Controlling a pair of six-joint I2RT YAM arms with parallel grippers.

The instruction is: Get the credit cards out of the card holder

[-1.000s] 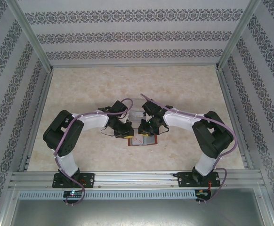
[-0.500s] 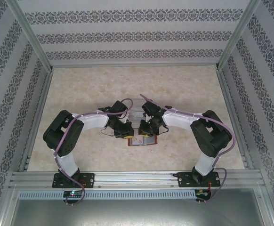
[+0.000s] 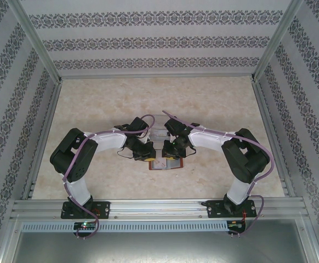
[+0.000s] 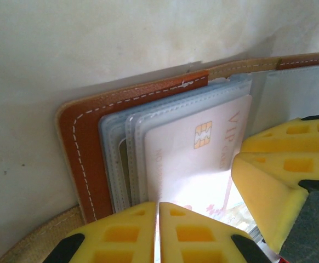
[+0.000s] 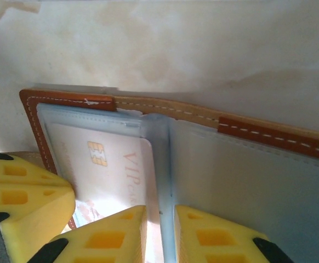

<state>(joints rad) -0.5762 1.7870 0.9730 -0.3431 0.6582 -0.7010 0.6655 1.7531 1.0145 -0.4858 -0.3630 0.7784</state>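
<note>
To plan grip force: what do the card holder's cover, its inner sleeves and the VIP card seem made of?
Card holder cover: probably leather, matte reddish-brown, white stitching. Sleeves: thin translucent bluish plastic, seemingly soft. VIP card: glossy pale plastic, gold chip.

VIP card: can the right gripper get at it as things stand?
Probably, but not cleanly. The VIP card lies right beside the right gripper, yet it seems tucked in a bluish sleeve, and the left gripper crowds its near corner.
</note>
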